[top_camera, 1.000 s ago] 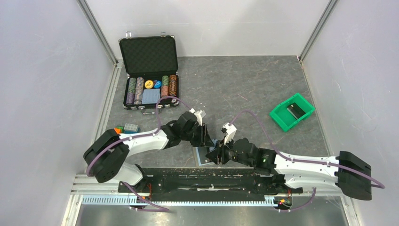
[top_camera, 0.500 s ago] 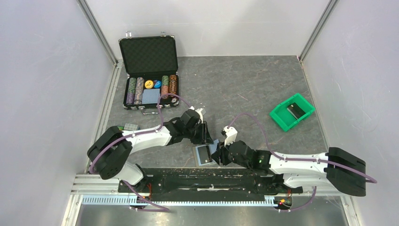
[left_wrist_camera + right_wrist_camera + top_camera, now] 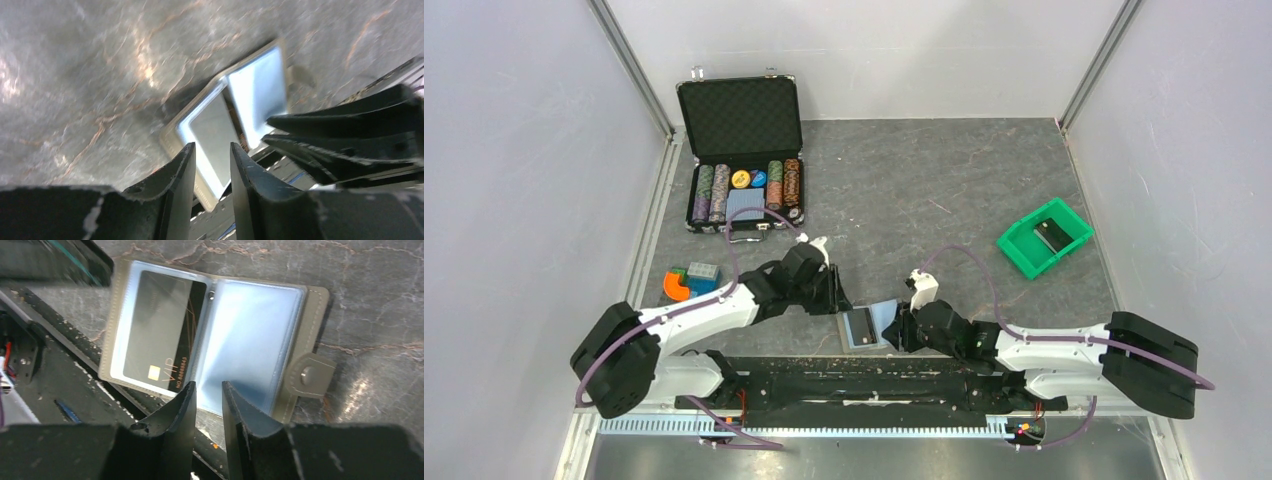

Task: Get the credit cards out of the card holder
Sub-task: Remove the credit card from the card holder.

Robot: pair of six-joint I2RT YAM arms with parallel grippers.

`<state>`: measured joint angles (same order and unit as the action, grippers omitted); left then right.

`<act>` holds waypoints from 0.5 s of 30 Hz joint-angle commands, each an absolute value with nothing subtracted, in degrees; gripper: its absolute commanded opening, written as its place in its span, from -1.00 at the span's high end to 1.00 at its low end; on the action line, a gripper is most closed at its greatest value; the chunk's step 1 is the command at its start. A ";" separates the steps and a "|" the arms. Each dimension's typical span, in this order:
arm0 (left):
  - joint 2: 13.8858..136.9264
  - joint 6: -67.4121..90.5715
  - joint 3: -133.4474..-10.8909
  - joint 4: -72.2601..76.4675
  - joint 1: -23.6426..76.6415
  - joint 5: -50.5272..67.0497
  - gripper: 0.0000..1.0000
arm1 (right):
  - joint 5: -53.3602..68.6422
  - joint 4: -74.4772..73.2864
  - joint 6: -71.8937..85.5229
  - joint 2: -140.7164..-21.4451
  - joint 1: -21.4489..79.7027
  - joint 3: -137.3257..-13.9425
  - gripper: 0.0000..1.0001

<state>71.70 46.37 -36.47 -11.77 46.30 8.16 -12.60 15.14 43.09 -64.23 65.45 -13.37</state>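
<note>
While open, card holder [image 3: 865, 327] on table [image 3: 924, 180].

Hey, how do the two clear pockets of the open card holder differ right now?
The tab-side pocket, next to the snap tab, shows only pale blue; the other pocket shows a dark card with a gold chip. The other pocket lies nearer the black rail, the tab-side pocket farther onto the table. Both are clear sleeves in the tan card holder.

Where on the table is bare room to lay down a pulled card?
Bare: the grey middle between chip case and green bin. Crowded: the near edge, where left claw and right claw flank the card holder; coloured blocks at left.
</note>
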 commanded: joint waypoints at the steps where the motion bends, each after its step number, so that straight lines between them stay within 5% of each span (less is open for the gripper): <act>1: 68.39 44.91 -32.12 -10.20 46.23 10.29 0.25 | -10.82 19.03 45.45 -63.77 65.34 -14.21 0.45; 15: 68.90 45.00 -28.67 -6.50 46.23 13.47 0.30 | -8.00 23.55 45.17 -68.86 65.18 -17.14 0.48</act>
